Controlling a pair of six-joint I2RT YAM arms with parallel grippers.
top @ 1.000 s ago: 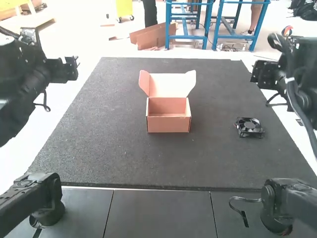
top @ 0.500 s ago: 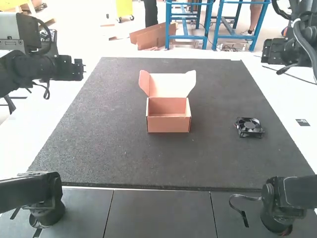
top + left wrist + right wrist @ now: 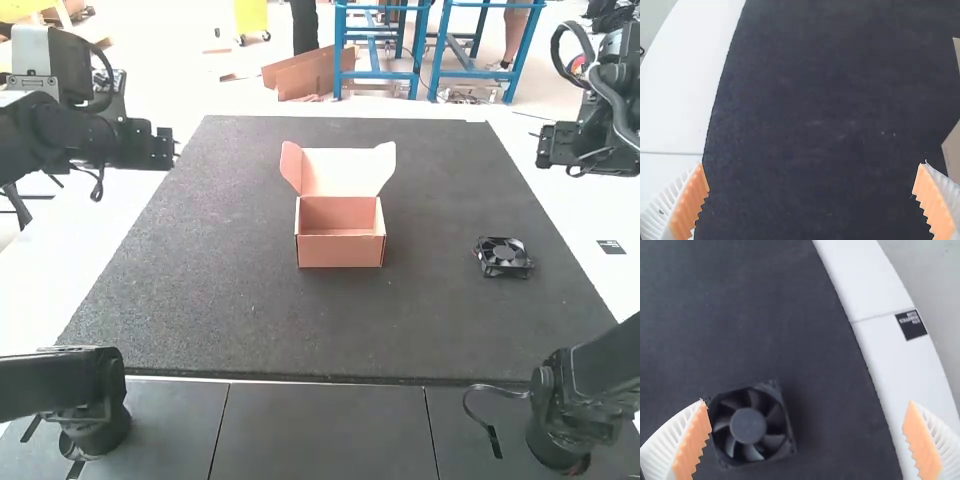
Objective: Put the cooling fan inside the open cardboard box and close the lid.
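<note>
PICKUP PENDING: the cooling fan [image 3: 503,257] lies flat, blades up, on the black mat [image 3: 200,290]. It is to the right of the cardboard box [image 3: 340,232] and well apart from it, so nothing is packed yet. The box sits mid-mat w/ its mouth up and its lid [image 3: 340,168] standing at the back edge, which I read as leaving a free drop-in path from above.

My right pincer [image 3: 807,440] hangs off to the right of the box, fingers wide apart, holding nothing. Thru its wrist cam the fan shows below, close by one orange pad [image 3: 690,440] rather than centred, so I judge I'd need to shift over before descending. The flat pose means a grip across two opp. sides of the frame, prob. the only good option.

My left pincer [image 3: 810,205] is likewise spread and empty, parked over bare mat on the box's left, near the white surface [image 3: 60,270]. That's well placed, imo, to fold the lid forward later w/o crowding the right arm. Risk: the fan snagging the box's front wall on entry.
</note>
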